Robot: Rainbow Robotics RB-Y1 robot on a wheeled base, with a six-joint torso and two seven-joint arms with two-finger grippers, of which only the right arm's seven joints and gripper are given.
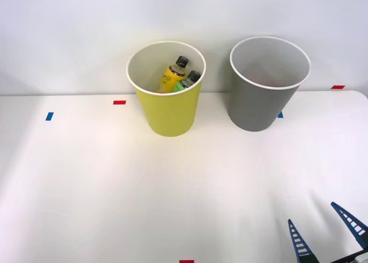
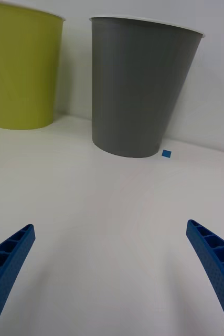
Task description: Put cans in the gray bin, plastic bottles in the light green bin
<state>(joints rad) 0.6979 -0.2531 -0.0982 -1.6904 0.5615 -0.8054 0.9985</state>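
You see a yellow-green bin (image 1: pixel 170 110) and a gray bin (image 1: pixel 259 105), both white-rimmed. Your gripper (image 1: pixel 328 228) has ribbed blue fingers (image 2: pixel 9 260); the bottles (image 1: pixel 178 76) wear black caps.

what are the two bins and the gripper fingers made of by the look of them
The light green bin and the gray bin look like molded plastic: smooth matte walls in one even color, thin white rims, white insides. Coated paper cannot be ruled out. The right gripper has blue fingers that look like flexible plastic or rubber, with an open ribbed lattice, though stiffness cannot be judged.
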